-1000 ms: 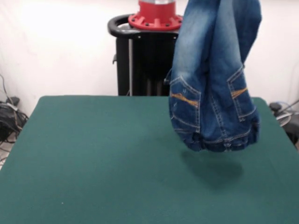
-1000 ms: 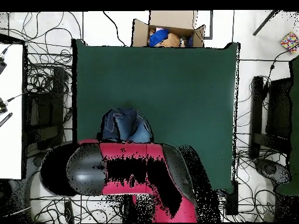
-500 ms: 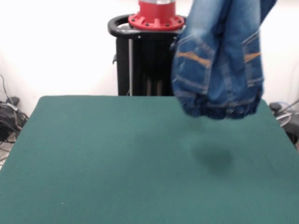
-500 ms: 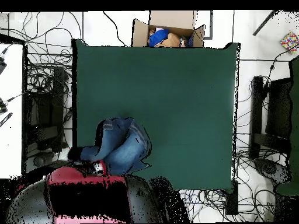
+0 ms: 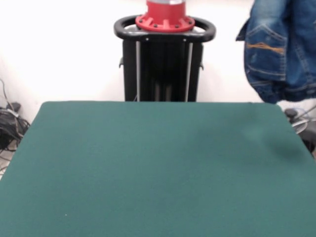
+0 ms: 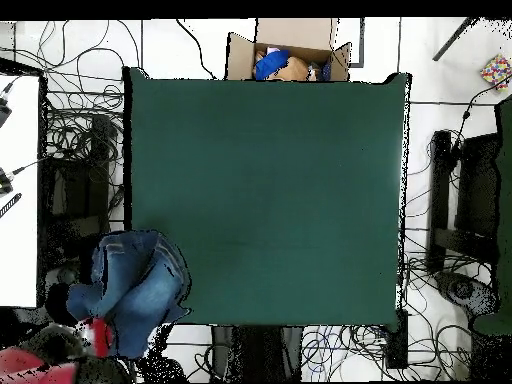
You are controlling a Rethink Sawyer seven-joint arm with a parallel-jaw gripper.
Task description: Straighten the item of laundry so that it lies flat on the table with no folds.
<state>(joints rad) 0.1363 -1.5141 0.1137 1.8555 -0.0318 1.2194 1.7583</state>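
The blue denim jeans (image 5: 279, 54) hang bunched in the air at the front view's upper right, above and just beyond the far right corner of the green table (image 5: 148, 168). A back pocket with orange stitching faces the camera. In the overhead view the jeans (image 6: 135, 285) hang over the table's (image 6: 270, 180) bottom left corner, mostly off its edge. The red arm (image 6: 95, 336) ends under the denim. The gripper is hidden by the cloth and holds the jeans up.
The black and red pedestal (image 5: 165, 54) stands behind the table's far edge. An open cardboard box (image 6: 290, 50) with items sits past the table's opposite edge. Cables (image 6: 80, 150) lie on the floor around the table.
The jeans have risen and swung sideways, from above the table's right part to its far right corner and past the edge. The arm has drawn back toward the overhead view's bottom left.
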